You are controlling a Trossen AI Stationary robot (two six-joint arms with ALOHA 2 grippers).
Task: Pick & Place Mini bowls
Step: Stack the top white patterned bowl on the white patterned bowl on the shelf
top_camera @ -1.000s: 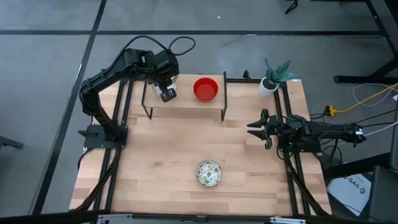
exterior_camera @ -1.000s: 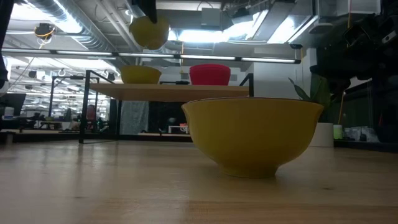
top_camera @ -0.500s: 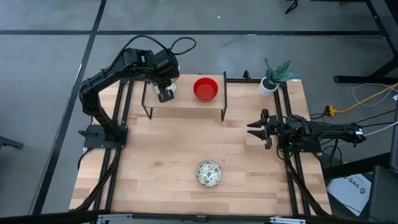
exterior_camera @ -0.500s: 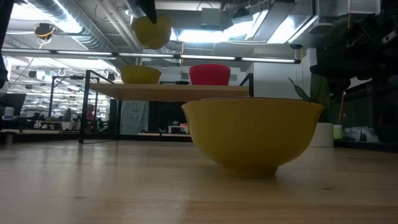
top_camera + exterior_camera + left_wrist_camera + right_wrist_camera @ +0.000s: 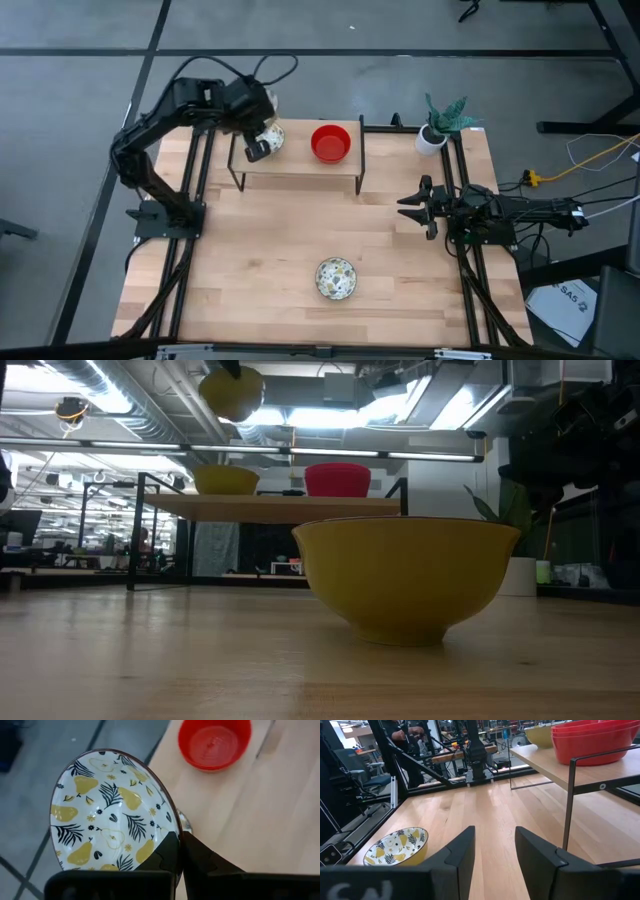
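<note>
My left gripper [image 5: 258,149] is shut on a mini bowl [image 5: 107,812], white inside with yellow pears and dark leaves and yellow outside [image 5: 232,390], held high above the left end of the wooden shelf [image 5: 300,168]. Red mini bowls [image 5: 590,740] stand stacked on the shelf, with another yellow-sided bowl [image 5: 226,480] beside them. One more patterned bowl [image 5: 336,278] rests on its base on the table near the front edge. At the table's right side my right gripper [image 5: 415,205] stands open and level, with nothing between its fingers. My left gripper pinches the patterned bowl's rim [image 5: 176,822], with one finger [image 5: 167,851] inside the bowl and the other [image 5: 202,859] outside against its wall. The fingers slant down from the table's left. The bowl is lifted clear of the shelf and tilted, its opening turned toward the wrist.
The shelf stands on thin black metal legs [image 5: 358,185] across the table's far middle. A small white pot with a green plant [image 5: 431,138] sits at the far right corner. Black arm frames run along both side edges of the table.
My left gripper, still shut on the patterned bowl, has risen and drawn toward the table's left edge, mostly in the last half second. The bowl has gone up with it, farther above the shelf.
</note>
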